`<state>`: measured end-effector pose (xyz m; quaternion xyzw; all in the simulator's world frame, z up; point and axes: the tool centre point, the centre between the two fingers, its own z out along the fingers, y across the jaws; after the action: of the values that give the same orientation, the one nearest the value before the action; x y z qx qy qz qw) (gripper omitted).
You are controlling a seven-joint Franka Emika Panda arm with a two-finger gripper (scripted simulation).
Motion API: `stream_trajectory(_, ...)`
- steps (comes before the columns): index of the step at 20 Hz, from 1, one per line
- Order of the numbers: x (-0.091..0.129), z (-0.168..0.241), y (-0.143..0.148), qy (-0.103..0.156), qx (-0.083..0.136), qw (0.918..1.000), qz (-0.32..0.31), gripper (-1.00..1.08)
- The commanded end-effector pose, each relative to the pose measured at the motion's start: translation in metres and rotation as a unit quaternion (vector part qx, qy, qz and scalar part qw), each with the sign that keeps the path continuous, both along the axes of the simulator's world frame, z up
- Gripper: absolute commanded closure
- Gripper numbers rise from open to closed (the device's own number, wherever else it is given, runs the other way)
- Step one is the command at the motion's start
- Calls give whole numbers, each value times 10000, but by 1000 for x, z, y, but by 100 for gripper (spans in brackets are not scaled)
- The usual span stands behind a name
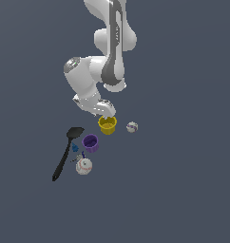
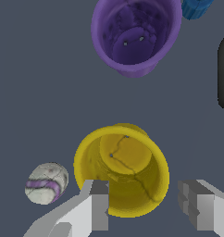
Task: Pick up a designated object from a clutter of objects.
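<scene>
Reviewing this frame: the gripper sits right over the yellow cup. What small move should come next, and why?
Probably a short descent, then close. In the wrist view the gripper is open, one finger over the yellow cup and the other outside its rim, so the wall sits between them. Whether the fingers have reached rim level is unclear. The purple cup and the marked ball stand apart from it.

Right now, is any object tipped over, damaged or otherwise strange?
Nothing stands out. The yellow cup and the purple cup both stand upright and empty. The spatula lies flat, and the two balls rest apart from the cups.
</scene>
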<state>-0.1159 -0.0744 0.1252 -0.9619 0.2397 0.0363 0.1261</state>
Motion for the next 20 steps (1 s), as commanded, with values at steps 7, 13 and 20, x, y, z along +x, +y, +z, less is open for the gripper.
stream_trajectory(7,-30,-24,-12,105,41,9990,-427,-20)
stream_trajectory(13,-30,-26,-11,108,40,9990,-423,-20)
stream_trajectory(20,-32,-46,-6,114,32,9990,-440,-20)
